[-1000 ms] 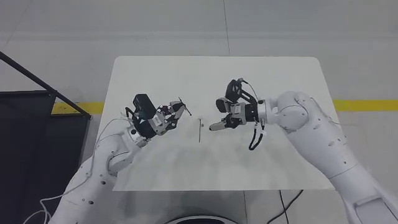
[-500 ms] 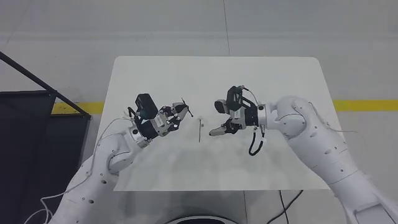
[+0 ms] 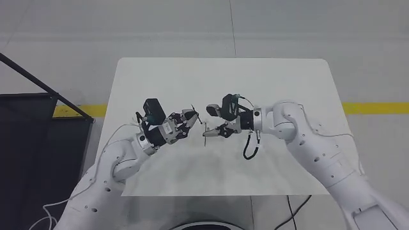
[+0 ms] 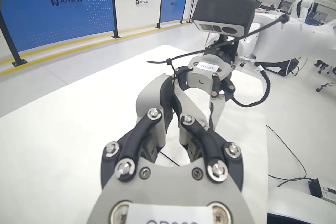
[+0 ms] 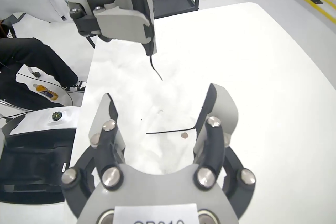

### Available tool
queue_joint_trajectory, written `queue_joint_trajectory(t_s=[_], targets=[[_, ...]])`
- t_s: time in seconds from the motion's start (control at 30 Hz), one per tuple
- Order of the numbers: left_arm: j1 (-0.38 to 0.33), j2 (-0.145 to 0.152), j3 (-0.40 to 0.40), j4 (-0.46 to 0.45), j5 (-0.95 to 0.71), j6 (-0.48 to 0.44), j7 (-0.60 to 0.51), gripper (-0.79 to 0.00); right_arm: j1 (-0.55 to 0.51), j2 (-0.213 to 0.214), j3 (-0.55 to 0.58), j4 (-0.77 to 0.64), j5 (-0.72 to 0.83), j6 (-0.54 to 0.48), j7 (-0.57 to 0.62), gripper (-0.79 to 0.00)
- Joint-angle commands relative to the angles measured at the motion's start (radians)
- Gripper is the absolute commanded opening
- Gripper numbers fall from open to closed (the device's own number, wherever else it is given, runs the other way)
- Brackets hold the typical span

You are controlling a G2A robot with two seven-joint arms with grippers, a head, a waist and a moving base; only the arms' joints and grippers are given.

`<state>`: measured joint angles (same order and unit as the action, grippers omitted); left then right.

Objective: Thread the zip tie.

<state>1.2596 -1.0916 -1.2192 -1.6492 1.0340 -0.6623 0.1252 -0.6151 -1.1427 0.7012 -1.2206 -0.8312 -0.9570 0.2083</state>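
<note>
1. One zip tie (image 5: 154,69) is pinched in the closed left fingers (image 4: 164,96) and held above the bench (image 3: 287,83), with its tail hanging down.
2. A second zip tie (image 5: 170,131) lies flat on the bench beneath the right fingers (image 5: 220,107), which are spread wide and hold nothing.
3. Over the last second the right arm has been brought across the bench until it stands over the loose tie. The left arm has been edged toward the centre.
4. A grasp of the held tie is judged to be next, and no threading is done yet.
</note>
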Motion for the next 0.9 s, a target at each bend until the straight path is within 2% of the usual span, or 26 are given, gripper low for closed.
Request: queue_joint_trajectory(t_s=[0.0,0.07,0.17,0.23,0.5,0.73,0.87], targets=[[-0.001,-0.001,0.003,0.002,0.002,-0.001,-0.001,-0.785,0.004,-0.006,-0.002,0.009,-0.012,0.001,-0.022,-0.24],[-0.002,-0.002,0.005,0.003,0.001,-0.001,-0.001,-0.785,0.007,-0.011,-0.002,0.019,-0.024,0.001,-0.043,-0.259],[-0.003,-0.003,0.006,0.005,0.002,-0.002,0.0,-0.785,0.008,-0.017,-0.001,0.03,-0.038,-0.008,-0.065,-0.357],[-0.003,-0.004,0.007,0.006,0.003,-0.002,0.001,-0.785,0.01,-0.02,-0.002,0.035,-0.043,-0.028,-0.073,-0.394],[-0.004,-0.007,0.006,0.009,0.008,-0.001,0.006,-0.785,0.021,-0.032,-0.005,0.051,-0.055,-0.055,-0.08,-0.465],[-0.006,-0.008,0.006,0.015,0.01,-0.011,0.012,-0.785,0.021,-0.039,-0.008,0.054,-0.058,-0.055,-0.09,-0.465],[-0.009,-0.01,0.009,0.021,0.013,-0.014,0.013,-0.785,0.024,-0.04,-0.011,0.058,-0.059,-0.055,-0.092,-0.496]])
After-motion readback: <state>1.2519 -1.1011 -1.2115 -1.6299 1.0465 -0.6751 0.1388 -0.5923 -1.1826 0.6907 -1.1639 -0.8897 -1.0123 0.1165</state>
